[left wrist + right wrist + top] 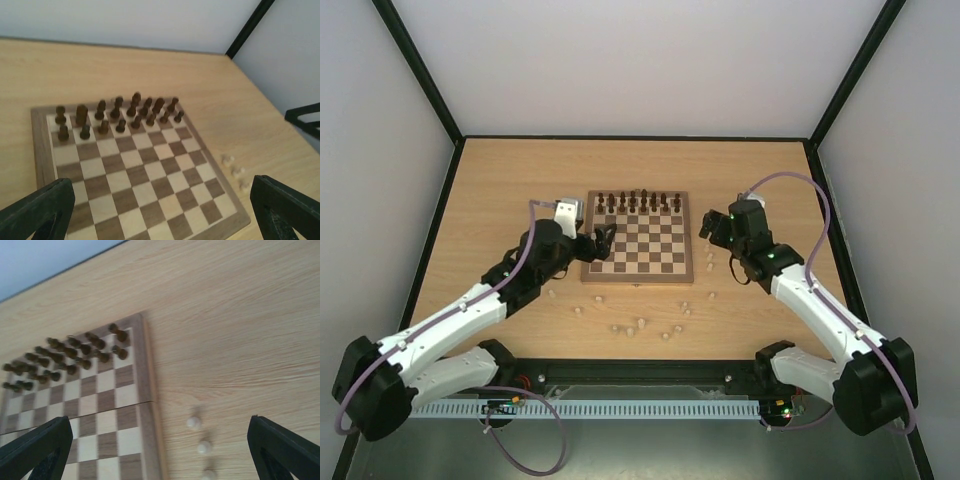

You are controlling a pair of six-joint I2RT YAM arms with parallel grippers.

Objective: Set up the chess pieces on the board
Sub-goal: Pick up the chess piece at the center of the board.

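Observation:
The board lies mid-table with dark brown pieces filling its two far rows. Its near rows are bare. Several pale chess pieces lie scattered on the table in front of the board and by its right edge. My left gripper is open and empty over the board's left edge; in the left wrist view its fingers frame the board and three pale pieces. My right gripper is open and empty beside the board's right edge, above three pale pieces; the board shows to its left.
Black frame posts and pale walls enclose the wooden table. The small white-and-grey block just left of the board's far corner is part of my left wrist.

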